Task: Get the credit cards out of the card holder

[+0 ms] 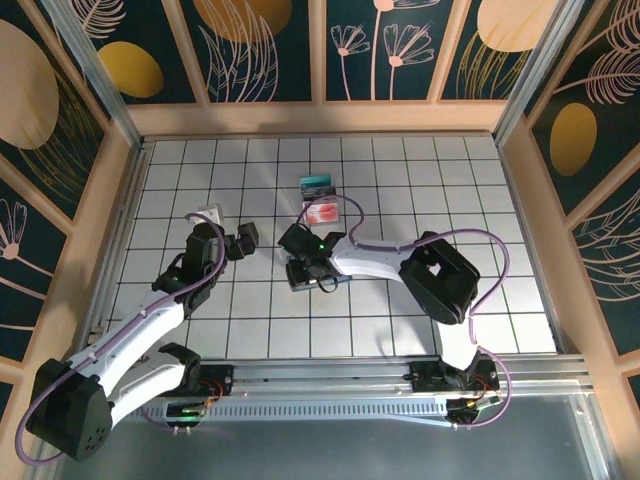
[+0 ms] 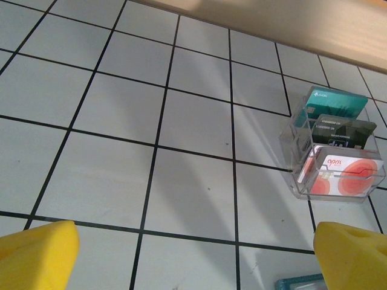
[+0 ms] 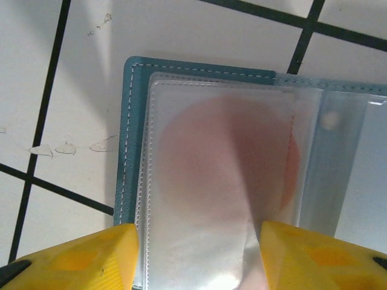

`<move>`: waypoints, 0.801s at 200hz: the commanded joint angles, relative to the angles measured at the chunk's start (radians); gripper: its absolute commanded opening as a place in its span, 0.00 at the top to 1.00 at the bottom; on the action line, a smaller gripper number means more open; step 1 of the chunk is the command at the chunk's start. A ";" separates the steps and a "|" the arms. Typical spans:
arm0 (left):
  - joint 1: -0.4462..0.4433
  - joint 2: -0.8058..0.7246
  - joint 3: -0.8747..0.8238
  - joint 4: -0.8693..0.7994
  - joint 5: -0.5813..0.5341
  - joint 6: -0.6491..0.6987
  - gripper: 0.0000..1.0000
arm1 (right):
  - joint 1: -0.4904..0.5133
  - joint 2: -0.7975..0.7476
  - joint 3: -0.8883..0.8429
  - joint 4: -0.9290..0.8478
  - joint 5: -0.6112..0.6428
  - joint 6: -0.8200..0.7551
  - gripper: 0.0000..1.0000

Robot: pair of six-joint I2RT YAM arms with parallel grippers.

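wht grid tbl (image 1: 420,180), floral walls (image 1: 60,100) | L fingers (image 2: 36,257) wide open, empty | R fingers (image 3: 78,260) apart astride card holder (image 3: 130,121)

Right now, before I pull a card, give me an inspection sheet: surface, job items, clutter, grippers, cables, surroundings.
Surface: white tiled table with black grid lines; small droplet-like marks beside the holder.
Job's things: slate-blue folding card holder lies open; a pale card with a reddish round mark sits in its clear sleeve. A teal card, a dark card and a white card with red circles sit in a clear plastic tray.
Clutter: nothing seen.
Grippers: left gripper, jaws wide open, above bare tiles; right gripper, jaws either side of the sleeve, grip unclear.
Cables: purple cables along both arms, off the cards.
Surroundings: wood-framed dark floral wall panels.
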State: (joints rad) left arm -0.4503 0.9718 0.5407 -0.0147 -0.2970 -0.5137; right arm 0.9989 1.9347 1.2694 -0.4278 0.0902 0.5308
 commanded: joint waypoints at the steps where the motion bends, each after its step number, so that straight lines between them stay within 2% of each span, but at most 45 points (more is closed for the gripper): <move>1: 0.003 0.002 0.029 -0.014 -0.020 -0.019 0.01 | 0.006 0.024 0.014 -0.054 0.046 -0.005 0.47; 24: 0.002 -0.002 0.028 -0.017 -0.020 -0.020 0.01 | 0.006 0.020 -0.003 -0.045 0.043 0.003 0.57; 61: 0.002 -0.017 0.027 -0.025 -0.016 -0.017 0.01 | 0.007 0.001 -0.018 -0.026 0.046 0.017 0.66; 117: 0.002 -0.027 0.028 -0.042 -0.024 -0.014 0.01 | 0.033 -0.011 -0.003 -0.029 0.049 0.004 0.49; 160: 0.002 -0.027 0.027 -0.036 -0.019 -0.017 0.01 | 0.041 -0.005 -0.016 -0.036 0.058 0.014 0.47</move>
State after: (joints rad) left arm -0.4503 0.9573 0.5411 -0.0349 -0.2996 -0.5209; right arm 1.0298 1.9347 1.2671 -0.4343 0.1310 0.5304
